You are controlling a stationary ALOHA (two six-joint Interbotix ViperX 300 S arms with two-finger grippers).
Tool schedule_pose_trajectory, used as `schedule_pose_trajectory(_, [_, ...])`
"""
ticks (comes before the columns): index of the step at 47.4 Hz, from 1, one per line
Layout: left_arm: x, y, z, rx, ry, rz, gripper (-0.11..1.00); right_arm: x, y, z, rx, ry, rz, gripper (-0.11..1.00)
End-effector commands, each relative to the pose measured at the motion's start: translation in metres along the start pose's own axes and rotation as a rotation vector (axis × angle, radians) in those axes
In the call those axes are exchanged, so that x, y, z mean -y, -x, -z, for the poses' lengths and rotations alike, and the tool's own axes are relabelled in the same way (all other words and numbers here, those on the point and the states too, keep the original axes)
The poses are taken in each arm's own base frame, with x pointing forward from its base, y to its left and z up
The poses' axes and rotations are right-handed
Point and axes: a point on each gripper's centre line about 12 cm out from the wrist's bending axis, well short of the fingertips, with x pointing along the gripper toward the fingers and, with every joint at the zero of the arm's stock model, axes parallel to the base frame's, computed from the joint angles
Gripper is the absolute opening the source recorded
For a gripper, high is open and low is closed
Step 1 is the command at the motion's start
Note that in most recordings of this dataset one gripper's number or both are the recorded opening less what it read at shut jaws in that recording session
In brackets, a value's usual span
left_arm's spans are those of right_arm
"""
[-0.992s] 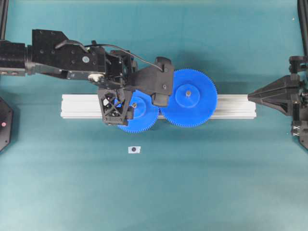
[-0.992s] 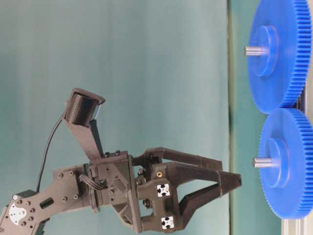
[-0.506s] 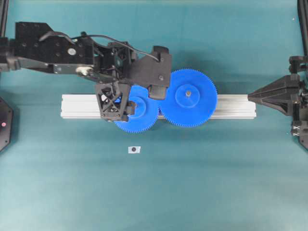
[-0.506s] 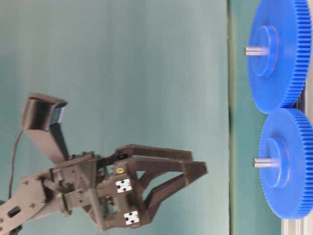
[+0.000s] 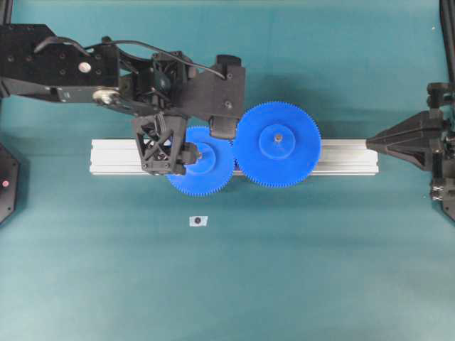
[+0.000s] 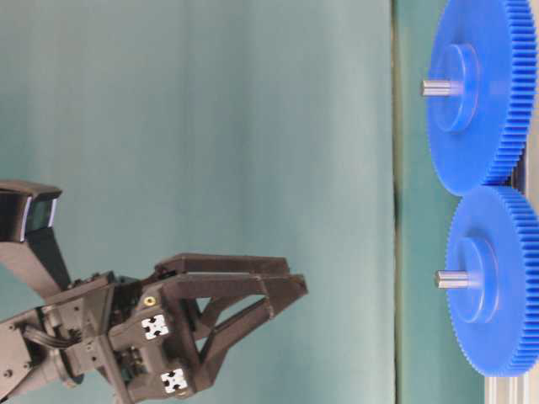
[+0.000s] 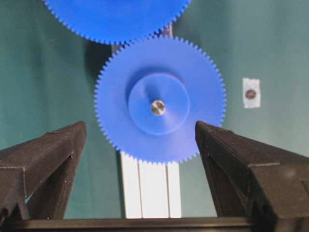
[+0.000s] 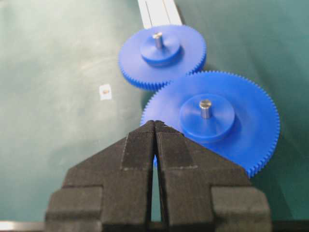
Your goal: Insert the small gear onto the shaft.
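The small gear (image 5: 210, 175) lies flat on the rail. The silvery tip of the shaft (image 7: 158, 107) pokes up through its raised hub. Its teeth mesh with the wider gear (image 5: 277, 144). My left gripper (image 5: 199, 142) hovers well above the small gear, open wide and holding nothing. In the left wrist view its fingers (image 7: 58, 150) stand to either side of the gear (image 7: 145, 72) without touching it. The table-level view shows a wide gap between the left gripper (image 6: 282, 299) and the small gear (image 6: 505, 286). My right gripper (image 5: 368, 142) rests shut and empty at the rail's right end.
The grooved aluminium rail (image 5: 117, 156) runs left to right across the middle of the teal cloth. A small white tag with a dark dot (image 5: 198, 221) lies on the cloth in front of the small gear. Black frame posts stand at the far corners.
My open left gripper has drawn back from the small gear, moving up and to the left in the overhead view. Both gears and the right arm stayed still.
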Motion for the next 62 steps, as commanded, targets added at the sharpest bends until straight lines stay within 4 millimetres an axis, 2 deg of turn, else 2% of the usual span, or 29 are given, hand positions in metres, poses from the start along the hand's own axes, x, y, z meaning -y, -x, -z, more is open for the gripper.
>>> schedule_pose_trajectory(1, [-0.0014, 0.0217, -0.0094, 0.068, -0.001, -0.015, 0.92, -0.0008, -0.0006, -0.0061, 0.019, -0.009, -0.001, 0.04])
schedule_pose_trajectory(62, [-0.0011, 0.0192, -0.0081, 0.06, 0.033, -0.012, 0.92, -0.0006, -0.0006, -0.0055, 0.017, -0.01, 0.0, 0.04])
